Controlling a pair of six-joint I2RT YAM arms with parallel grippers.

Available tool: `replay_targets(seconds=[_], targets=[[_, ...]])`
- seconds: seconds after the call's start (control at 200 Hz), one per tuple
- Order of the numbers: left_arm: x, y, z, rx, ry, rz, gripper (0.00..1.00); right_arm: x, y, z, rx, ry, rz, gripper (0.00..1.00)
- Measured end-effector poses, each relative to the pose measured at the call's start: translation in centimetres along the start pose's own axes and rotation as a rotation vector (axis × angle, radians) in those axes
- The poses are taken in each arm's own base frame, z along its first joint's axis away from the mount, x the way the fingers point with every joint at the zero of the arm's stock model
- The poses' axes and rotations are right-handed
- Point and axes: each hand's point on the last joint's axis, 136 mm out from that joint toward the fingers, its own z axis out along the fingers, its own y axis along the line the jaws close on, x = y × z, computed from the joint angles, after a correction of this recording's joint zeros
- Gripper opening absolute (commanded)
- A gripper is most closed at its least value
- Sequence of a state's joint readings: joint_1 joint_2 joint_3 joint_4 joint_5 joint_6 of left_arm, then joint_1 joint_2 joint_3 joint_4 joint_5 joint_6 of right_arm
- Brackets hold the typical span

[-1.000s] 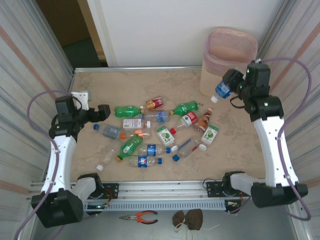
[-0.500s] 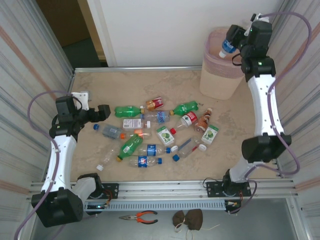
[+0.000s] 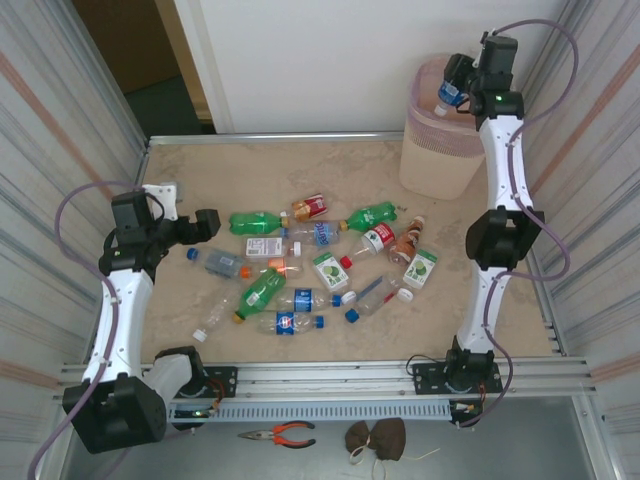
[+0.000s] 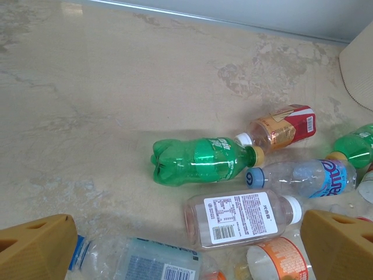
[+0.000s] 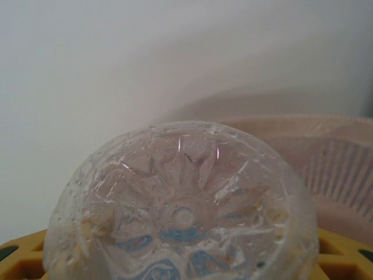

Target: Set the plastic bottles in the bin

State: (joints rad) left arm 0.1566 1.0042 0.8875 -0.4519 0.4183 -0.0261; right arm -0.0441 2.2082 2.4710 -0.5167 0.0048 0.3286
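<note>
Several plastic bottles (image 3: 300, 262) lie scattered over the middle of the table. Among them are a green bottle (image 4: 198, 160), a clear white-labelled one (image 4: 242, 217) and a red-labelled one (image 4: 284, 126). My left gripper (image 3: 205, 225) hovers open at their left edge, and in the left wrist view the left gripper (image 4: 186, 248) has its yellow fingers (image 4: 35, 248) wide apart above the bottles. My right gripper (image 3: 462, 82) is raised over the rim of the pink bin (image 3: 440, 150), shut on a clear blue-labelled bottle (image 3: 449, 92). That bottle's base (image 5: 183, 216) fills the right gripper (image 5: 183, 263), with the bin's rim (image 5: 326, 146) behind.
Orange-handled pliers (image 3: 280, 434) and a dark brown lump (image 3: 376, 437) lie below the front rail. A small white bracket on my left arm sits at the table's left edge. Ribbed walls close both sides, and a raised metal edge (image 3: 280, 136) runs along the back.
My right arm has carried the blue-labelled bottle from beside the bin back, over the bin's rim. The left arm and the bottles on the table have not moved.
</note>
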Motion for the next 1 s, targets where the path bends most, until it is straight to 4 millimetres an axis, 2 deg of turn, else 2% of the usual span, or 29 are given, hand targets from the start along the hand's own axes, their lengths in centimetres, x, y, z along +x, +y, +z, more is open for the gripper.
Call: replay_targets(seconds=[0.155, 0.306, 0.466, 0.631, 1.002], targets=[[0.2, 0.1, 0.3, 0.0, 0.01, -0.004, 0.99, 3.8, -0.5, 2.5, -0.024, 0.104, 0.003, 0.51], [0.2, 0.2, 0.3, 0.0, 0.013, -0.006, 0.99, 7.5, -0.5, 4.0, -0.055, 0.211, 0.006, 0.51], [0.2, 0.1, 0.3, 0.0, 0.013, -0.006, 0.99, 11.0, -0.5, 4.8, -0.079, 0.327, -0.022, 0.51], [0.2, 0.1, 0.3, 0.001, 0.013, -0.006, 0.99, 14.6, -0.9, 4.5, -0.078, 0.46, -0.074, 0.52], [0.3, 0.1, 0.4, 0.004, 0.016, -0.007, 0.99, 17.1, -0.5, 2.6, -0.137, 0.586, -0.154, 0.54]])
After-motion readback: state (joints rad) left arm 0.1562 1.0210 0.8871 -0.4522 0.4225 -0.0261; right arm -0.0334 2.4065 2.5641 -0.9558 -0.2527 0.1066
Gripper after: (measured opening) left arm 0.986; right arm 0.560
